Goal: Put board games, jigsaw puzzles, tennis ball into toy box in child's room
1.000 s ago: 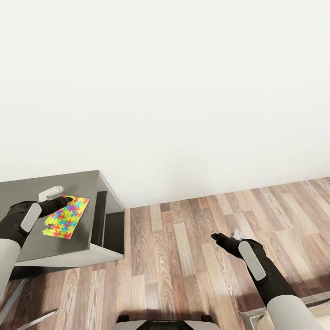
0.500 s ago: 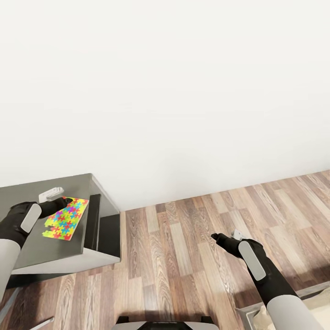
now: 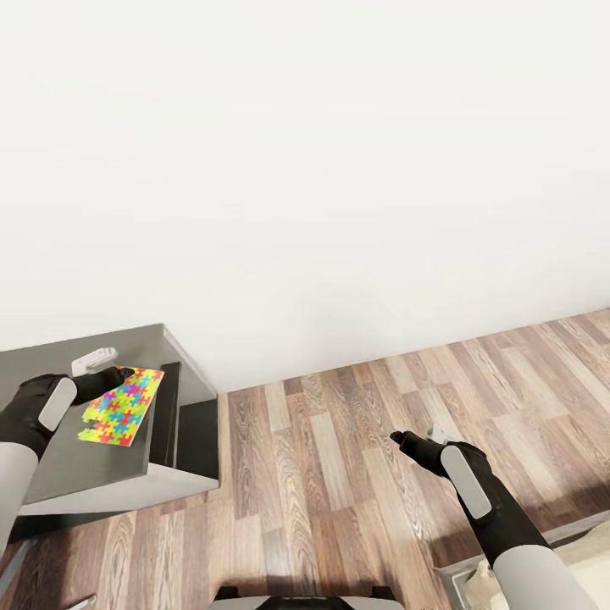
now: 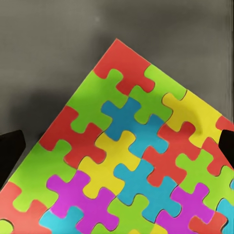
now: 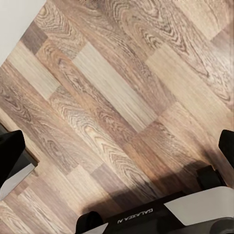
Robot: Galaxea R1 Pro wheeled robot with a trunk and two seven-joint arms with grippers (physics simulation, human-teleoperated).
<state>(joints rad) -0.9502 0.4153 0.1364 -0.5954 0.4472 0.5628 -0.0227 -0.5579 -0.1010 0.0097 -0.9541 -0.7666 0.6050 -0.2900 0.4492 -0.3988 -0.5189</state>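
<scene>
White wall (image 3: 339, 169) filled most of the head view, with a wood-plank floor (image 3: 356, 457) running below it. At the left stood a dark grey cabinet (image 3: 144, 474), its top under the left arm.

A jigsaw puzzle (image 3: 123, 403) hung over that cabinet top, pinched at one edge by the left gripper (image 3: 108, 373). The left wrist view looked straight onto the coloured panel (image 4: 131, 161), which reached back between the two dark fingertips (image 4: 9, 151), so I judged that gripper closed on it. The right gripper (image 3: 415, 442) hovered over bare floor, well apart from the cabinet; its wrist view had floorboards between widely spread fingertips (image 5: 10, 151), so it stood open and carried nothing.

No toy box, table or ball could be seen, so nothing could be said about what the box contained.

The risk, as I judged it, lay in the grip: a thin panel held by one edge could sag, swing or slip free while the base travelled, and a quick turn near the cabinet corner could knock it loose. The pale bed corner (image 3: 585, 559) near the right arm might also catch that elbow.
</scene>
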